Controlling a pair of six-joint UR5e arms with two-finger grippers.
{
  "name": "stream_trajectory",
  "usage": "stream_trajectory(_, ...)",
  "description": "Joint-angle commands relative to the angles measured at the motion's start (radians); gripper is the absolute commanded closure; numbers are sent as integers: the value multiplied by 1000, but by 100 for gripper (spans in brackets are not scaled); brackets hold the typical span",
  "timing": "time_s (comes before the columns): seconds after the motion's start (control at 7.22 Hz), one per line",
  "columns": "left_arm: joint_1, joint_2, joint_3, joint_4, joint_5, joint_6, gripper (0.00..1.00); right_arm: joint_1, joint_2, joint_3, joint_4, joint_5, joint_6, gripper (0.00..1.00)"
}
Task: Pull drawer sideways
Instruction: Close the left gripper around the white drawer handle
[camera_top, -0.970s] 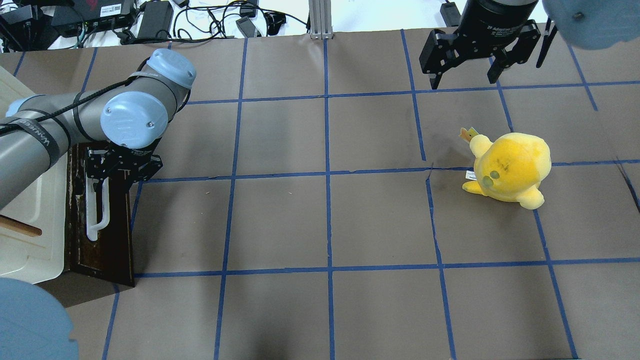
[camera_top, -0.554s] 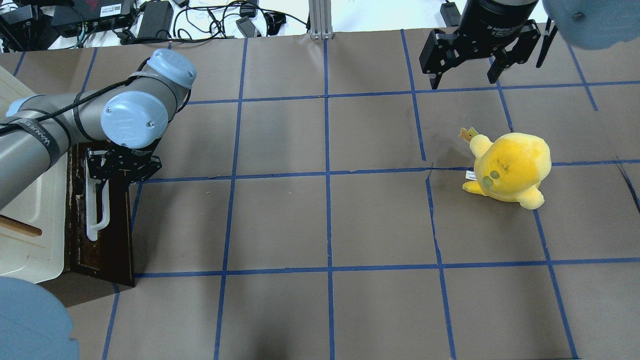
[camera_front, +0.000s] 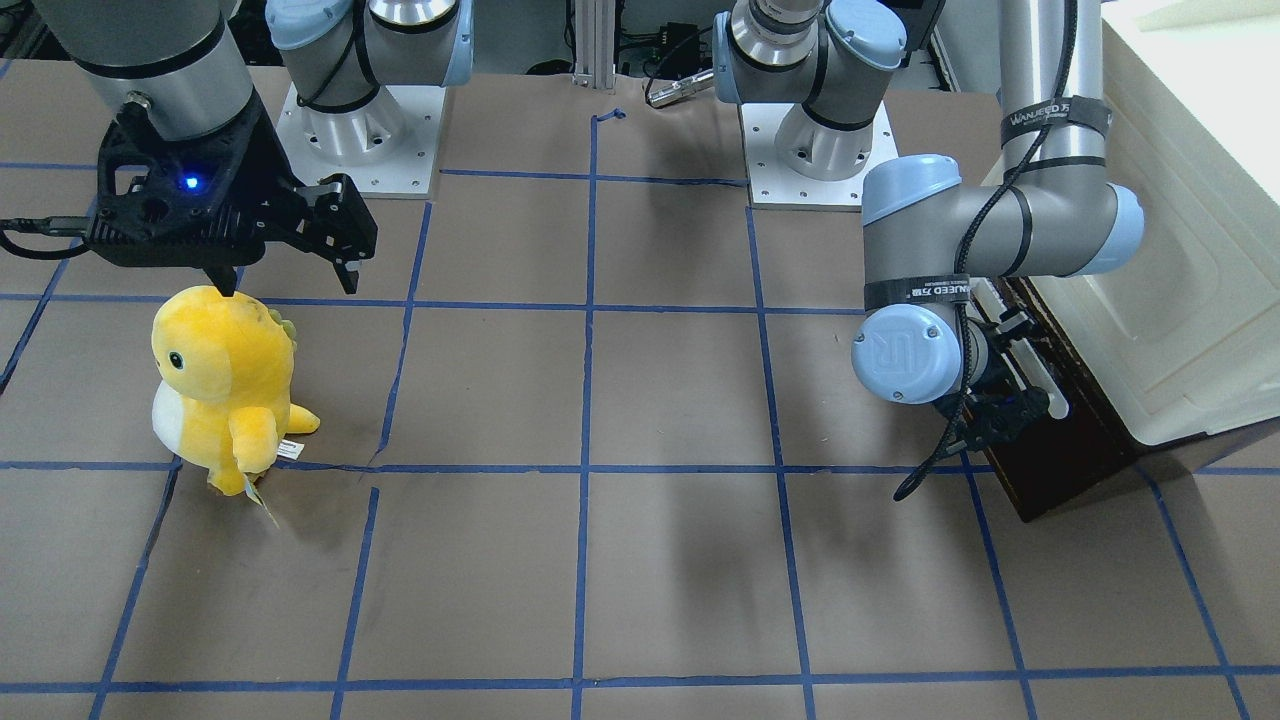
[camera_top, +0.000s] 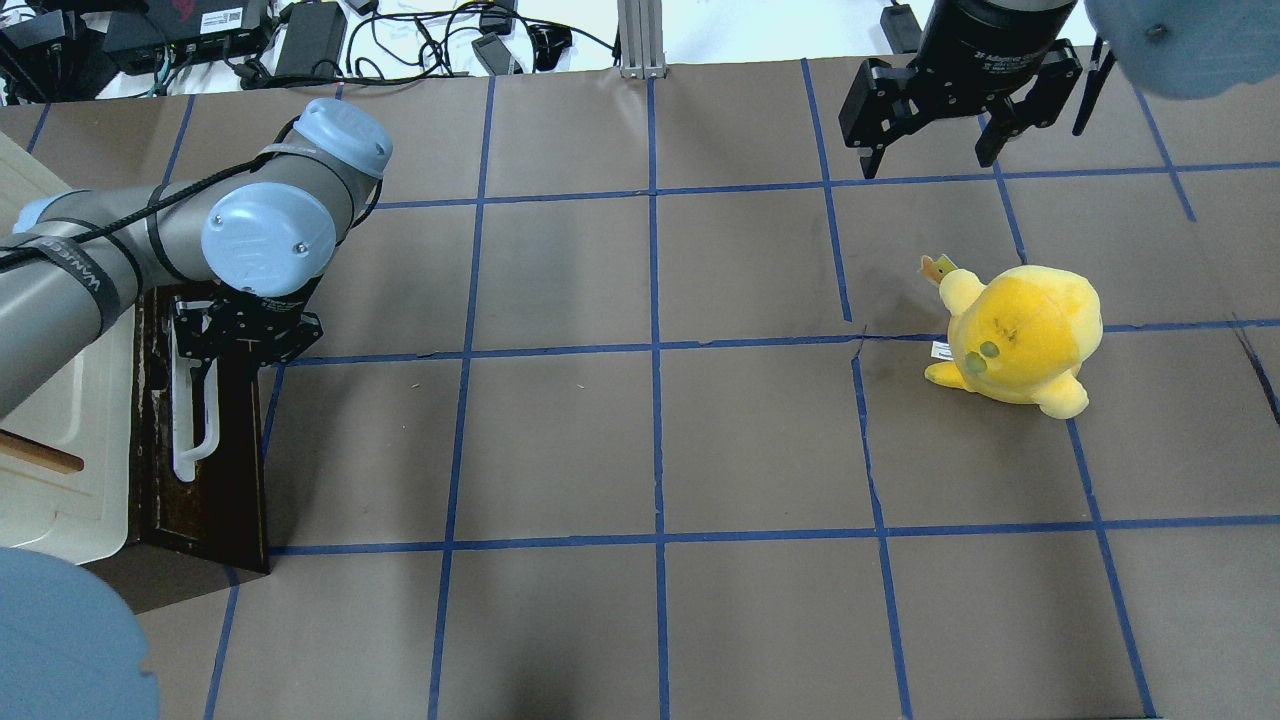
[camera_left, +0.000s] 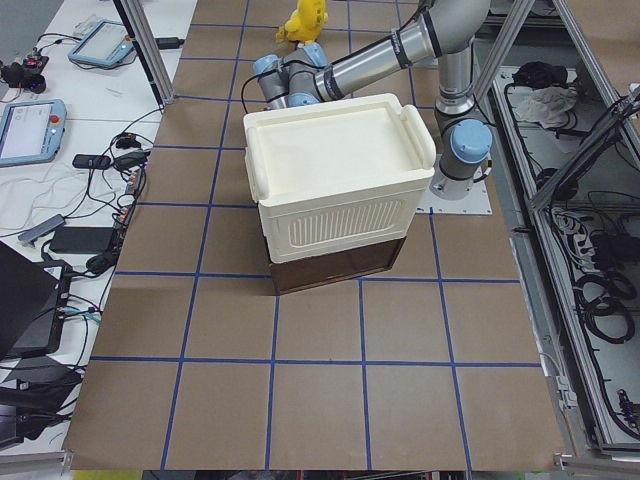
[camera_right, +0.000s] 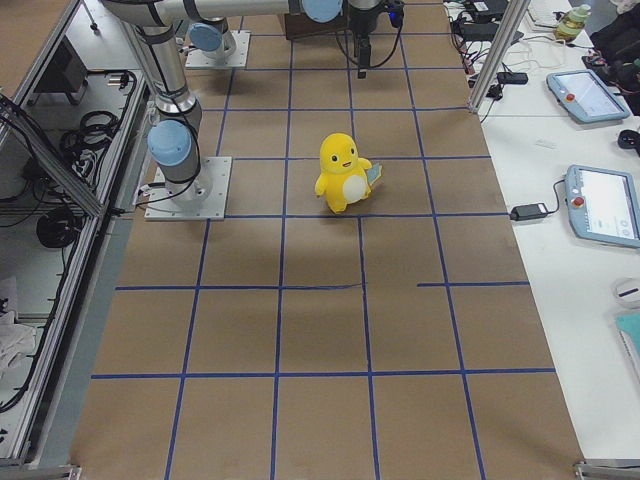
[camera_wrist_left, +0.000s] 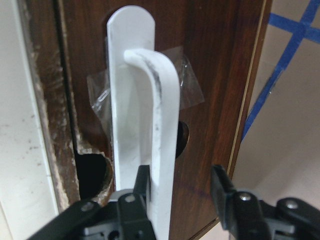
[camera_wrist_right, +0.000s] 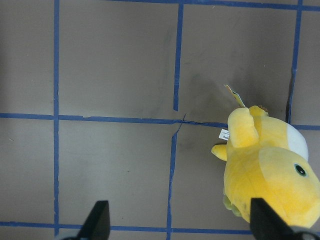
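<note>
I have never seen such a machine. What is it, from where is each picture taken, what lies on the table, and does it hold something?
It is a robot with two arms at a brown table. Four fixed cameras look at it: one from above, one from the front and one from each end. Two small cameras sit on the wrists.

The left gripper is open. Its fingers stand on either side of the white handle of a dark drawer, which sits under a cream box. They have not yet clamped it.

The right gripper is open and empty. It hangs near a yellow plush toy that stands on the table. Nothing is held.
</note>
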Motion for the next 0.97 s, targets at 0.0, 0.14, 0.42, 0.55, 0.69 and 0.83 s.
stream_trajectory(0.0,1,1,0,0,-1,0,61,0,0,0,0,1,0,0)
stream_trajectory(0.14,1,1,0,0,-1,0,62,0,0,0,0,0,0,0)
stream_trajectory(0.42,1,8,0,-2,3,0,65,0,0,0,0,0,0,0)
stream_trajectory(0.55,3,8,0,-3,3,0,64,0,0,0,0,0,0,0)
stream_trajectory(0.69,1,10,0,-5,3,0,65,0,0,0,0,0,-2,0)
stream_trajectory(0.83,1,13,2,-11,3,0,71,0,0,0,0,0,0,0)
